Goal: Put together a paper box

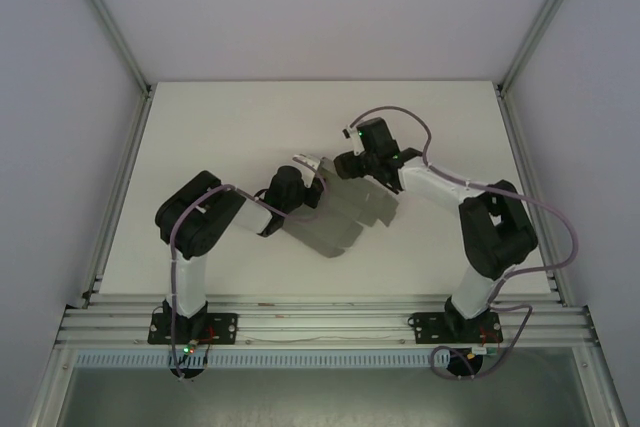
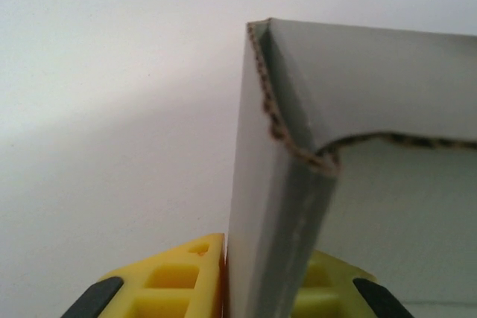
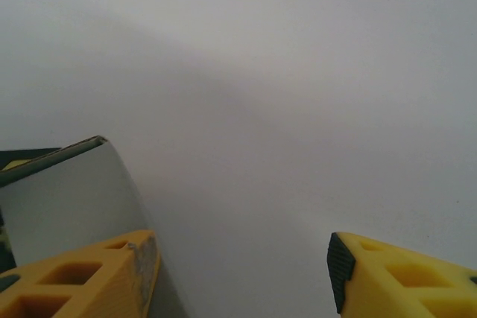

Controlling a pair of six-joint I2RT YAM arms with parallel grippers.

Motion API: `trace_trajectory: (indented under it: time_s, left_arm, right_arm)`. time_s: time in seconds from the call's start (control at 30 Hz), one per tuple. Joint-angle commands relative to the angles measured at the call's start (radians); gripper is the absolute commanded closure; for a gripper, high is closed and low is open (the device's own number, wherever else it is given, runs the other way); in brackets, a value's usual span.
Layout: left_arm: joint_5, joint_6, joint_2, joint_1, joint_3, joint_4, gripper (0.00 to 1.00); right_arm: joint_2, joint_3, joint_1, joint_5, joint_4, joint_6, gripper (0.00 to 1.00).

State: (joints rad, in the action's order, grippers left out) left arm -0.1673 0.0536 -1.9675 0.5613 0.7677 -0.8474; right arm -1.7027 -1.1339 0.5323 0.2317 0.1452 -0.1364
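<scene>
Left tool point(image 2: 264, 277): yellow fingers point(image 2: 179, 281) clamped on an upright grey panel of the paper box point(image 1: 340, 212), corrugated cut edge visible just above the grip. Box is mid-bench point(image 1: 230, 127) between the two arms, partly folded, one panel flat toward the near side. Right tool point(image 3: 242, 262) at the box's far edge: jaws apart over white bench surface. A grey flap sits just beside the finger on the left of its wrist view.
</scene>
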Motion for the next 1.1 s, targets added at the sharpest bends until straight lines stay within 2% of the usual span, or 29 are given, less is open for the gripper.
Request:
trace_trajectory:
  time_s: [0.0,0.13,0.23,0.3,0.43,0.6,0.63,0.7,0.93,0.97,1.0,1.03,1.07]
  left_arm:
    - [0.020,0.030,0.028,0.005,-0.007,0.064,0.81]
    - [0.012,0.060,0.037,0.005,-0.022,0.059,0.81]
    - [0.013,0.076,0.053,0.005,-0.062,0.020,0.72]
    - [0.009,0.077,0.090,0.005,-0.080,0.014,0.70]
    - [0.007,0.069,0.147,0.005,-0.108,0.029,0.61]
    - [0.056,0.072,0.195,0.002,-0.140,0.003,0.60]
    - [0.060,0.061,0.189,0.002,-0.134,0.007,0.61]
    - [0.066,0.049,0.162,-0.003,-0.112,0.011,0.69]
    - [-0.018,0.034,0.068,-0.009,-0.052,-0.053,0.85]
    - [-0.032,0.031,0.066,-0.008,-0.041,-0.051,0.88]
    - [-0.044,0.030,0.066,-0.009,-0.028,-0.046,0.96]
    - [-0.036,0.032,0.038,-0.008,-0.017,-0.043,1.00]
    - [-0.015,0.040,0.032,-0.008,-0.008,-0.037,1.00]
  right_arm:
    - [0.015,0.096,0.063,-0.016,0.036,-0.058,0.38]
    - [0.046,0.130,0.095,-0.060,0.000,-0.040,0.39]
    - [0.046,0.131,0.100,-0.104,0.021,-0.042,0.40]
    - [0.042,0.129,0.103,-0.109,0.030,-0.036,0.41]
    - [0.042,0.128,0.118,-0.120,0.030,-0.038,0.41]
    - [0.034,0.124,0.125,-0.134,0.045,-0.032,0.43]
    - [0.032,0.124,0.125,-0.129,0.045,-0.028,0.44]
    - [0.031,0.122,0.125,-0.124,0.040,-0.017,0.44]
    - [-0.012,0.078,0.125,-0.111,0.081,-0.010,0.47]
    - [-0.022,0.066,0.124,-0.108,0.097,-0.010,0.47]
    - [-0.031,0.055,0.124,-0.108,0.113,-0.007,0.47]
    - [-0.039,0.041,0.123,-0.118,0.126,0.004,0.48]
    - [-0.043,0.033,0.119,-0.118,0.137,0.011,0.48]
